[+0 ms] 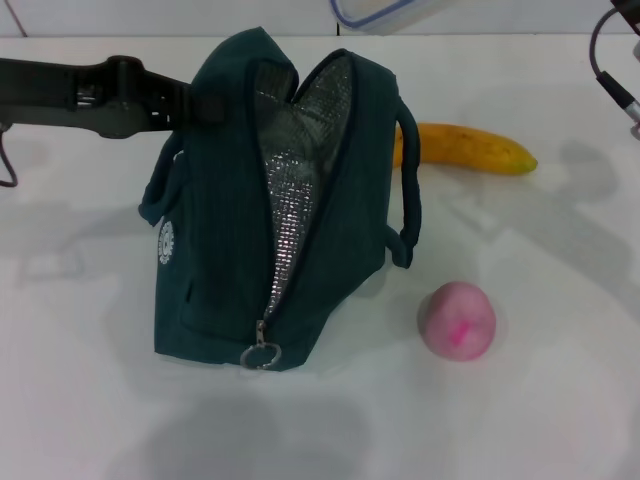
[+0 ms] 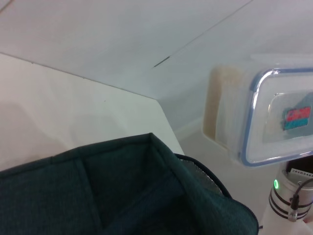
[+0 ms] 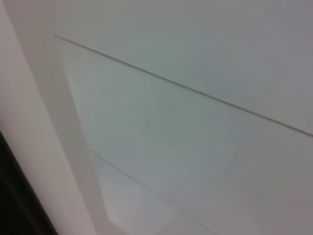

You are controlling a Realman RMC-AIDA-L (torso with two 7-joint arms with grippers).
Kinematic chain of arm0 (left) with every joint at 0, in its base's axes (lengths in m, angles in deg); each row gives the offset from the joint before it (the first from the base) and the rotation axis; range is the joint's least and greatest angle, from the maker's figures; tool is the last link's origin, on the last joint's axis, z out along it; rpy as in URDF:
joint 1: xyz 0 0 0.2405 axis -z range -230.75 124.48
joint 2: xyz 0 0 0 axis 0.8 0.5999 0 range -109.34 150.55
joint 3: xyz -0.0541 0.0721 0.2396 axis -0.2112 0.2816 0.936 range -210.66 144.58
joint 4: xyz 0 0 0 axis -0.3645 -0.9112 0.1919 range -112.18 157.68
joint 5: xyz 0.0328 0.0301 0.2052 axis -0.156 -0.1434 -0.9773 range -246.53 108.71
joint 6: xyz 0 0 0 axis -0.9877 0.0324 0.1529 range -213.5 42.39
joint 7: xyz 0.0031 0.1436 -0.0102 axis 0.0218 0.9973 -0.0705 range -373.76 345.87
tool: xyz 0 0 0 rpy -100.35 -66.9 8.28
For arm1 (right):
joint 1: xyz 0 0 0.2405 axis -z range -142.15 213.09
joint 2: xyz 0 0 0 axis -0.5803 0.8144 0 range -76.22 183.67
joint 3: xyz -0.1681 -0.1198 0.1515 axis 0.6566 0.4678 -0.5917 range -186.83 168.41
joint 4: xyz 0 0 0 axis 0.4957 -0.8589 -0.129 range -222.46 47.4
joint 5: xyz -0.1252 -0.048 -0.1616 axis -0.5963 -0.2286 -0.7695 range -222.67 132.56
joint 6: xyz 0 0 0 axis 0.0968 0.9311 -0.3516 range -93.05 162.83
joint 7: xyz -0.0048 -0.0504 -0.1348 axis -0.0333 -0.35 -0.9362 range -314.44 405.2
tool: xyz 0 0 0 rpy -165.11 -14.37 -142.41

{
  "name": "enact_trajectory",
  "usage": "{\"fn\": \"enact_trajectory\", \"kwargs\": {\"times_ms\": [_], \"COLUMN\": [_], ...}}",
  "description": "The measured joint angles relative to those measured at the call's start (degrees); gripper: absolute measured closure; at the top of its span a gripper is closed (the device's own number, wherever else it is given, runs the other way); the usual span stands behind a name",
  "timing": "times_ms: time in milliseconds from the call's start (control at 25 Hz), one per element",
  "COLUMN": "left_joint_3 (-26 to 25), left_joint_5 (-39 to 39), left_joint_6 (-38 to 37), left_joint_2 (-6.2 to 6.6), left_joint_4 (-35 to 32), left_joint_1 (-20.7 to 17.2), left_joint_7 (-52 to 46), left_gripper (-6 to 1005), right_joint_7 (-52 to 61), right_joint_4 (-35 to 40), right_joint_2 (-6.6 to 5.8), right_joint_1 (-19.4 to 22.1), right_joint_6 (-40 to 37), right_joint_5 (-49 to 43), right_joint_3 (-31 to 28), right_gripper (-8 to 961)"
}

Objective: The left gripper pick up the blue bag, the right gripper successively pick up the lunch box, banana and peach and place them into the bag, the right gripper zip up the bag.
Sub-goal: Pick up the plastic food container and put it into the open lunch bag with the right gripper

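So we've got the blue bag (image 1: 215,250) standing upright on the white table (image 1: 540,380), zip wide open so the silver foil lining (image 1: 290,170) shows, and the metal ring pull (image 1: 262,354) hangs at the near bottom end of the zip. The left gripper (image 1: 190,100) comes in from the left and is clamped on the bag's upper left edge, holding that side up. The lunch box (image 1: 385,10) is up in the air behind the bag, just peeking in at the top of the head view; the left wrist view shows it (image 2: 274,117) lifted above the bag's rim with its red-and-teal sticker (image 2: 297,117) facing the camera. It sits over a silver wrist part with a green light, and the right gripper's fingers are nearly closed, gripping it. The banana (image 1: 470,148) lies just behind the bag's right handle (image 1: 408,190), and the peach (image 1: 457,320) sits near the bag's front right, not touching it.
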Motion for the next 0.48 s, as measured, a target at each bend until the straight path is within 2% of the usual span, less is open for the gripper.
{"fn": "enact_trajectory", "kwargs": {"times_ms": [160,480], "left_joint_3": [0.08,0.05], "left_joint_5": [-0.02,-0.15], "left_joint_6": [0.33,1.07], "left_joint_2": [-0.47,-1.24], "left_joint_4": [0.26,0.27], "left_joint_1": [0.38,0.48], "left_joint_7": [0.52,1.22], "left_gripper": [960,960], "right_joint_7": [-0.02,-0.43], "right_joint_4": [1.25,2.79], "right_joint_2": [0.00,0.00], "right_joint_1": [-0.44,-0.08], "right_joint_6": [1.04,3.12], "right_joint_5": [0.44,4.18], "right_joint_3": [1.61,9.04], "right_gripper": [866,867]}}
